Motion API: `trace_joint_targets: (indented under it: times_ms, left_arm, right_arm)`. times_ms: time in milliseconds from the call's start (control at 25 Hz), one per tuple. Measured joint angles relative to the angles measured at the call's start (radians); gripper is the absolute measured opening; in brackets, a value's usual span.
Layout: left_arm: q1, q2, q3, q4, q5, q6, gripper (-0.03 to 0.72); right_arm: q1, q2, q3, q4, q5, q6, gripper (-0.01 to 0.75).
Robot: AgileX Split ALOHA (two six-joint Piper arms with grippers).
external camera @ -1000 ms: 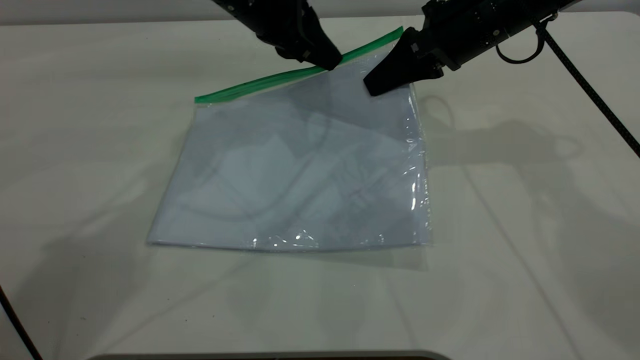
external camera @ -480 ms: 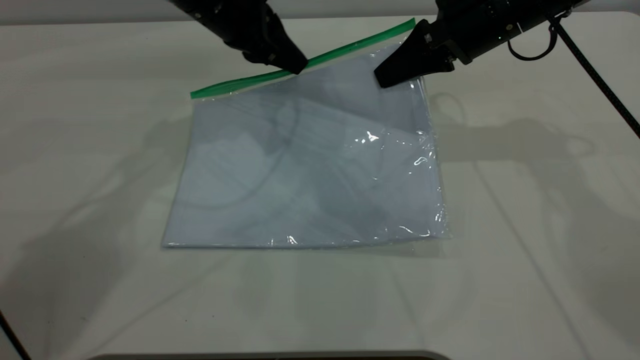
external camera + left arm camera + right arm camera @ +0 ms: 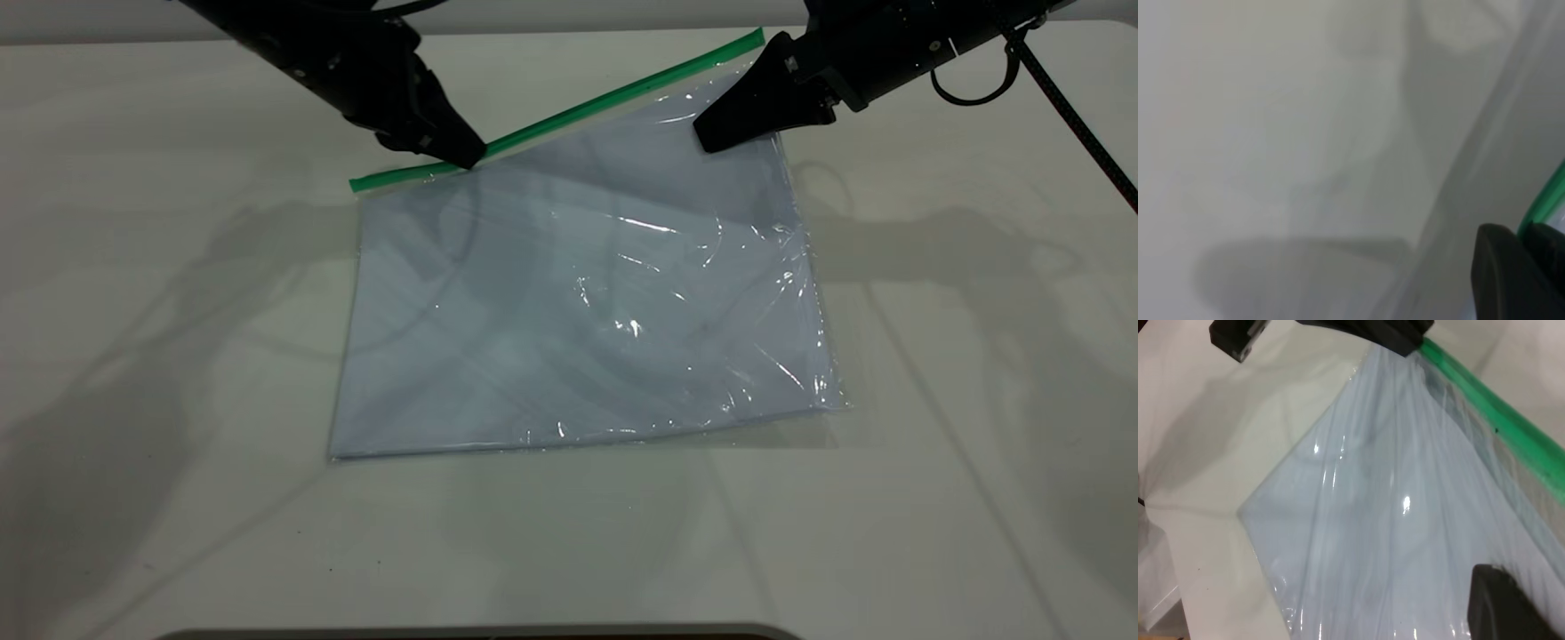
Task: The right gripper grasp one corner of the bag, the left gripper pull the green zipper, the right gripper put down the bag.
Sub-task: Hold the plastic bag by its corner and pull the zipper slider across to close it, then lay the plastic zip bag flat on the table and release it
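The bag, a clear pouch with pale bluish sheets inside, lies on the white table. Its far right corner is raised. My right gripper, the one with the cable loop, is shut on the bag near that corner. The green zipper runs along the far edge. My left gripper is shut on the zipper near its left end. In the left wrist view the fingers pinch the green strip. The right wrist view shows one finger on the bag, the zipper and the left gripper.
The right arm's black braided cable trails over the table at the far right. The table's front edge lies near the bottom of the exterior view. Bare tabletop surrounds the bag.
My left gripper has slid leftward along the green zipper, from its middle to near its left end. The right gripper and the bag have shifted a little to the right.
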State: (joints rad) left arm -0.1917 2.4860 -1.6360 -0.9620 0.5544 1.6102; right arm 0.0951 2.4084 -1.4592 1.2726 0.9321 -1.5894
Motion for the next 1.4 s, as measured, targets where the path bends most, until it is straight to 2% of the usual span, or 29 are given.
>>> trace_joint_targets:
  times_ms: [440,840,960,1040,1120,1200,1320,1400]
  left_arm:
    - [0.102,0.012,0.000,0.037,-0.012,-0.003,0.070]
    - [0.121,0.012,0.000,0.041,-0.005,-0.004,0.079]
    - [0.121,0.012,0.000,0.040,0.008,-0.004,0.103]
    - [0.128,0.012,0.000,0.045,0.013,-0.010,0.155]
    - [0.134,0.012,0.000,0.048,0.032,-0.031,0.233]
    - [0.136,0.009,0.000,0.045,0.053,-0.062,0.332]
    - [0.126,-0.015,0.000,0.042,0.065,-0.103,0.434]
    - [0.113,-0.053,0.000,0.042,0.070,-0.119,0.466]
  right_arm:
    - [-0.027,0.000,-0.002,0.002,-0.005,-0.003,0.036]
    - [-0.029,0.000,-0.002,0.005,-0.008,-0.007,0.036]
    - [-0.030,0.000,-0.002,0.005,-0.008,-0.018,0.039]
    - [-0.032,0.000,-0.002,-0.003,-0.025,-0.019,0.052]
    - [-0.033,0.000,-0.002,-0.009,-0.055,-0.019,0.081]
    - [-0.032,-0.001,-0.002,-0.007,-0.089,-0.019,0.157]
    - [-0.017,-0.002,-0.003,-0.006,-0.133,-0.019,0.338]
    - [-0.003,-0.003,-0.003,-0.016,-0.169,-0.013,0.462]
